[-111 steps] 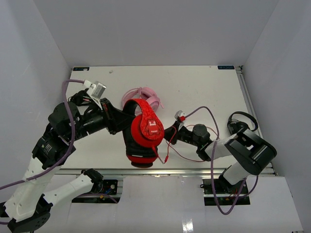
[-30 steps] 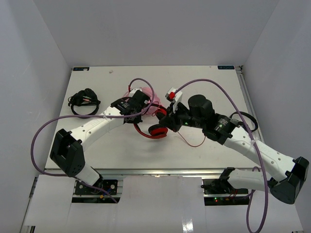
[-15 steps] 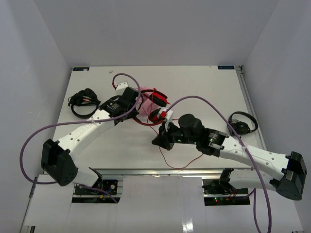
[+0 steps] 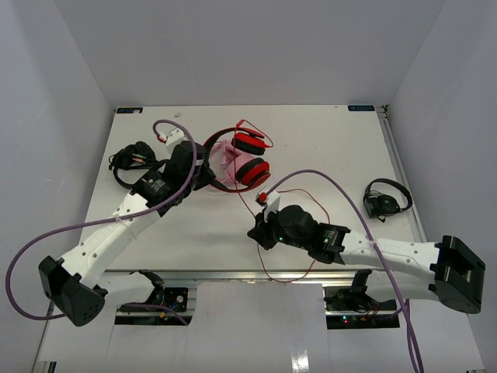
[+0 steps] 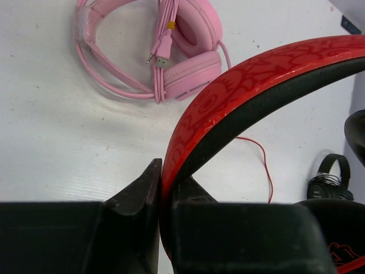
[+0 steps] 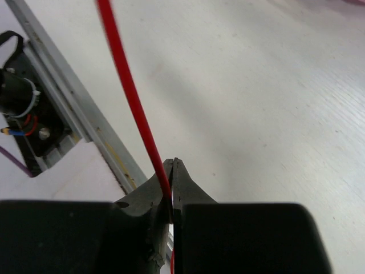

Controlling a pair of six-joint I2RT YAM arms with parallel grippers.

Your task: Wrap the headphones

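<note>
Red band of the headphones (image 5: 251, 80) in closed left end effector (image 5: 165, 184); their thin cable (image 6: 128, 91) in closed right end effector (image 6: 172, 174).

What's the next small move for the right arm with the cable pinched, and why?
Probably swing the right fingers up and around the headphones to lay a first turn of cable. The left fingers clamp the band, steadying it, and the right ones pinch the thin red cable, which hangs in a loose loop, apparently unwound.
</note>
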